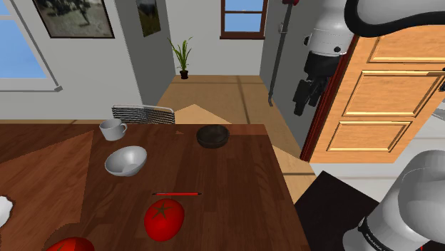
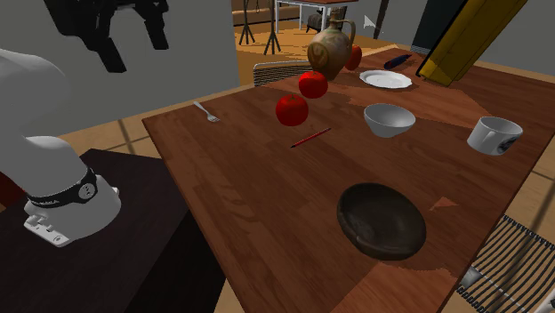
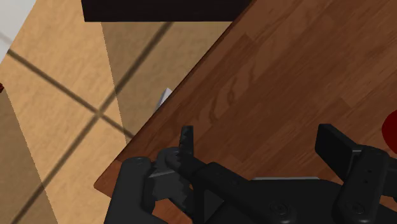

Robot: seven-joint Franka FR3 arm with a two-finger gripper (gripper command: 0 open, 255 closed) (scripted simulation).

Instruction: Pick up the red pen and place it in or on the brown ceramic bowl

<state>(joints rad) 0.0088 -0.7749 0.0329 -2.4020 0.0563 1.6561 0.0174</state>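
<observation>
Gripper point(image 3: 257, 137) hangs high with its jaws spread wide and nothing between them, over the wooden table's point(image 2: 249, 196) edge; red pen point(image 1: 176, 193) lies flat on it far below them, well apart from the dark brown bowl point(image 1: 212, 135)

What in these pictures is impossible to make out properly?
- Second tomato, shoulder view: cut by the bottom edge.
- Dark thing beyond the white plate, second exterior view: too small to name.
- Red patch, wrist view: cut by the edge, so unidentifiable.
</observation>
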